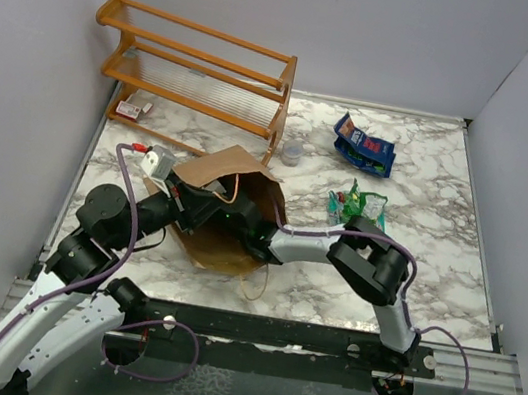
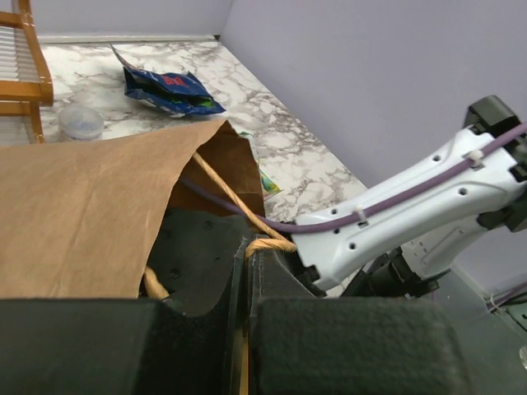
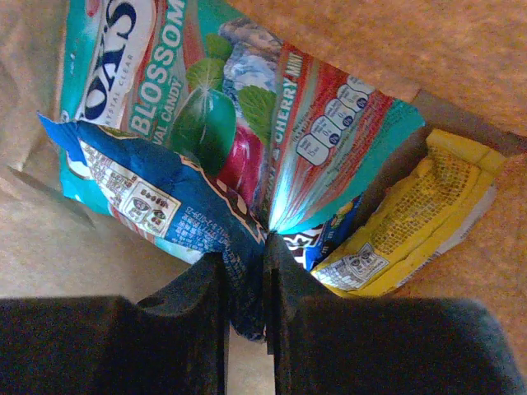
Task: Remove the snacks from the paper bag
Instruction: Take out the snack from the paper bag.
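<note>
The brown paper bag [image 1: 226, 168] lies on its side with its mouth toward the arms. My left gripper [image 2: 247, 248] is shut on the bag's twisted paper handle [image 2: 269, 244] at the upper rim of the bag [image 2: 82, 214]. My right gripper [image 3: 245, 265] is inside the bag, shut on the edge of a blue snack packet [image 3: 177, 216]. A teal candy packet [image 3: 247, 107] and a yellow packet [image 3: 420, 216] lie beside it in the bag. A blue packet [image 1: 364, 145] and a green packet [image 1: 359, 205] lie on the table outside the bag.
An orange wooden rack [image 1: 199, 70] stands at the back left beside the bag. A small clear cup [image 1: 292, 152] sits next to the rack's right end. The bag's other handle [image 1: 254, 283] lies loose on the marble table [image 1: 415, 263]. Grey walls enclose three sides.
</note>
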Tool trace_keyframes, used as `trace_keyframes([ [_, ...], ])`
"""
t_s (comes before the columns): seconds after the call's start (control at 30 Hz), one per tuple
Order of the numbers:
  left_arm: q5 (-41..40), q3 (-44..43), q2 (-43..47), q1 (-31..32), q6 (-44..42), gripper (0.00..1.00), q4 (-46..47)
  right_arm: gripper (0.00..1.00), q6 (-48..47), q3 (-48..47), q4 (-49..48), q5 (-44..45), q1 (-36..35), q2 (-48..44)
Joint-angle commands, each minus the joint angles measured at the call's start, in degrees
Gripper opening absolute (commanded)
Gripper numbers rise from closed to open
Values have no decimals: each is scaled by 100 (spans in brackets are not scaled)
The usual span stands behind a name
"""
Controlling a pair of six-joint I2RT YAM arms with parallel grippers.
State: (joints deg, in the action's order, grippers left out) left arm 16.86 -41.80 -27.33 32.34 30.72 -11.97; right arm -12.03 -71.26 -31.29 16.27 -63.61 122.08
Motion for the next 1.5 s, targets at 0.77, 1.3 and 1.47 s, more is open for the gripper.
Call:
trace_keyframes([
  [0.77, -231, 411, -83, 1, -50, 0, 627, 21, 506, 1133, 708, 119, -195, -1696],
  [1.3, 584, 559, 431, 1, -25, 0, 306, 25, -71, 870, -335, 839, -195, -913],
  [1.47, 675, 542, 367, 1, -8, 0, 308, 2, -533, 828, -702, 845, -195, -733],
])
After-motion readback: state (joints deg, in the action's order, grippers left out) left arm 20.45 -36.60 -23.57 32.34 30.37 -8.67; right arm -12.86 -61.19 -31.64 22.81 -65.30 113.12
